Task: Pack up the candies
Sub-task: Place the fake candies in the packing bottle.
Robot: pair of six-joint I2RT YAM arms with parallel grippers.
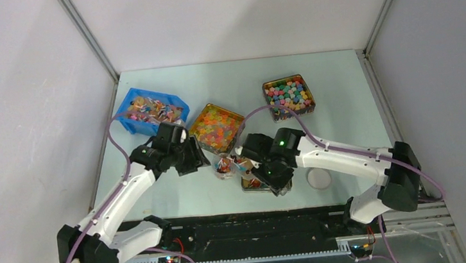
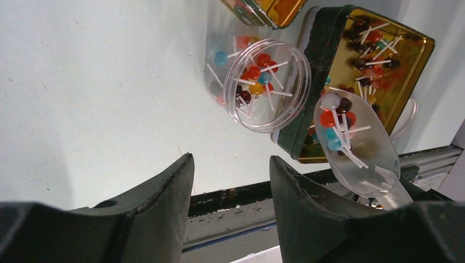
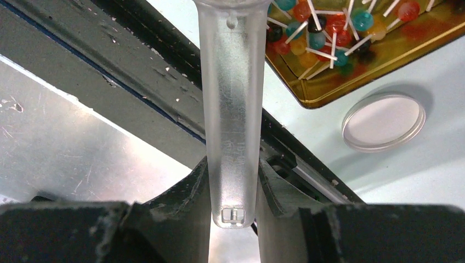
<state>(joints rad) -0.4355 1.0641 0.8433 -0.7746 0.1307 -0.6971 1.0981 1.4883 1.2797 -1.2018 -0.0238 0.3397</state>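
Plastic scoop point(image 2: 378, 156) heaped with candies point(image 2: 335, 123): they look light and roll-prone, so level carrying; right claw point(image 3: 233, 181) clamps its handle, left claw point(image 2: 230, 175) hangs open, empty.

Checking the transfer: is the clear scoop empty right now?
No, the clear scoop carries several candies with white sticks.

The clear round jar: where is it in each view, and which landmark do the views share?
Top external: clear round jar at the centre of the table, beside the gold tin.
Left wrist: jar upper middle, left of the tin.
Right wrist: not in it.
Landmark: the gold tin, in all three views.
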